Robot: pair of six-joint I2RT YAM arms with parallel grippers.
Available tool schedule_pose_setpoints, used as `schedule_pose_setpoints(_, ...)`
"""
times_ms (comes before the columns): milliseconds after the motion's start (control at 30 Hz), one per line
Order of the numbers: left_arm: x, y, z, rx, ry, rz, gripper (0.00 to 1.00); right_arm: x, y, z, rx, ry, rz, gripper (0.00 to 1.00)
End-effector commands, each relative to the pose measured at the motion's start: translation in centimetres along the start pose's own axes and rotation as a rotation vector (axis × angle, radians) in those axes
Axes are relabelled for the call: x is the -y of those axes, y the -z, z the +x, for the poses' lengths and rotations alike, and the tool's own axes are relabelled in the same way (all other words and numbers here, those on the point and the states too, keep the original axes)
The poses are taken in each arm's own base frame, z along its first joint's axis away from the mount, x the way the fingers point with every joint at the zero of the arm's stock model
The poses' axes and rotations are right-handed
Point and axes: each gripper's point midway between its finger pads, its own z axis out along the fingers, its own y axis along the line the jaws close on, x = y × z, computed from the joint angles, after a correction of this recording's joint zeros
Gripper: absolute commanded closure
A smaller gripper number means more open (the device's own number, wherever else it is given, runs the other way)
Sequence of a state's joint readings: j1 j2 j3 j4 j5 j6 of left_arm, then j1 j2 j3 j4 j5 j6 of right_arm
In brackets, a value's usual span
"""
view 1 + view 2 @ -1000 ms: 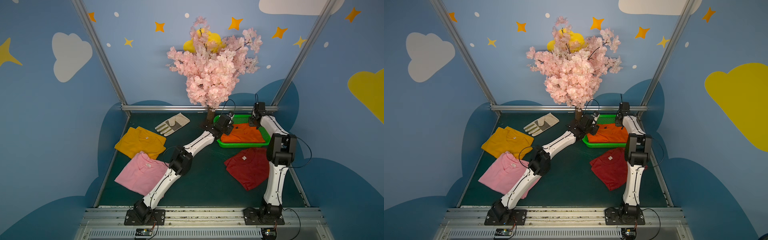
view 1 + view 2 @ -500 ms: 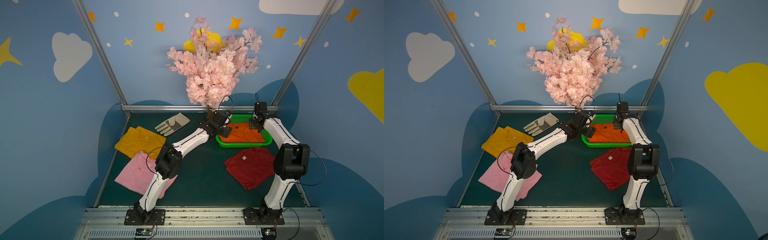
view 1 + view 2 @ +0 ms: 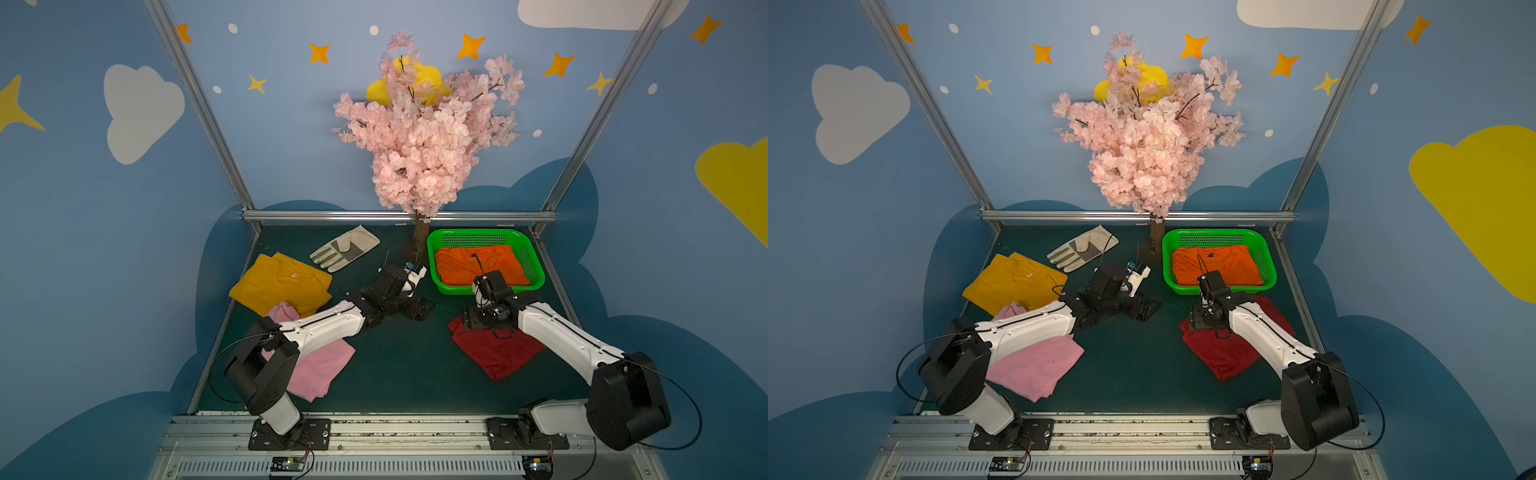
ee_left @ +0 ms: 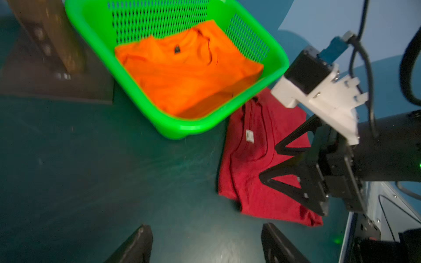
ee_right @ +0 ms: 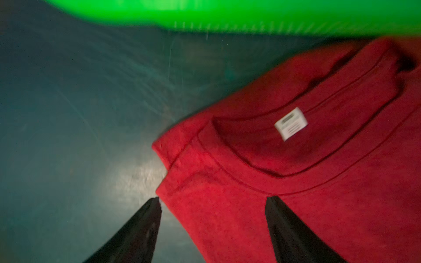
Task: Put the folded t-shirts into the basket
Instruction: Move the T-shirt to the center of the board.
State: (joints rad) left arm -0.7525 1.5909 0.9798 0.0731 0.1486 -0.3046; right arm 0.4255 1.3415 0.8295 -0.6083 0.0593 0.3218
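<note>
So far, one of four is done: the orange t-shirt (image 3: 482, 266) lies flat in the basket (image 3: 531, 259) at the far right of the bench (image 3: 395, 374). Three remain out on the bench. The dark red t-shirt (image 3: 494, 353) sits just near of the basket, its collar end towards it. The pink t-shirt (image 3: 320, 365) is near left, partly under the left arm, its far corner touching the mustard t-shirt (image 3: 278, 282) beyond it.

We judge the red one comes next: the right pincer (image 5: 213, 200) hangs over its left collar corner, jaws apart and empty. The left pincer (image 4: 205, 227), likewise apart and empty, hovers mid-bench.

We see a dark green, scuffed bench. A work glove (image 3: 345, 249) lies far left, a pink blossom tree (image 3: 424, 137) stands just left of the basket, and blue walls (image 3: 291, 145) painted with clouds and stars enclose it.
</note>
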Motion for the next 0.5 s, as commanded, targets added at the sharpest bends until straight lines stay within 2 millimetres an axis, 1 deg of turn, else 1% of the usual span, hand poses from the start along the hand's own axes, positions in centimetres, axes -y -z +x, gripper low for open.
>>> schedule_pose_setpoints(0,0.6,1.7,-0.4,0.078,0.040,0.038,0.21,-1.5,-0.6,0.8,0.011,-0.102,-0.084,0.20)
schedule_pose_setpoints(67,0.0,2.0,1.1,0.059,0.051,0.019,0.20,-1.4,-1.6,2.1,-0.015,-0.128,-0.089,0.20)
schedule_pose_setpoints(133,-0.7,2.2,2.4,0.046,0.066,-0.006,0.18,-1.8,-2.6,3.2,-0.047,-0.153,-0.118,0.20)
schedule_pose_setpoints(233,-2.2,2.5,4.3,0.021,0.115,-0.037,0.15,-3.0,-4.2,4.8,-0.100,-0.188,-0.180,0.21)
schedule_pose_setpoints(267,-2.6,2.6,4.9,0.013,0.131,-0.042,0.15,-3.6,-4.5,5.0,-0.098,-0.198,-0.203,0.21)
schedule_pose_setpoints(333,-3.6,2.8,6.1,-0.012,0.168,-0.053,0.15,-5.6,-4.9,5.3,-0.100,-0.211,-0.272,0.22)
schedule_pose_setpoints(400,-4.9,3.2,7.5,-0.044,0.222,-0.077,0.15,-8.7,-4.7,5.5,-0.089,-0.210,-0.353,0.23)
schedule_pose_setpoints(467,-6.1,3.9,9.0,-0.064,0.260,-0.101,0.15,-12.5,-3.7,4.6,-0.046,-0.184,-0.441,0.23)
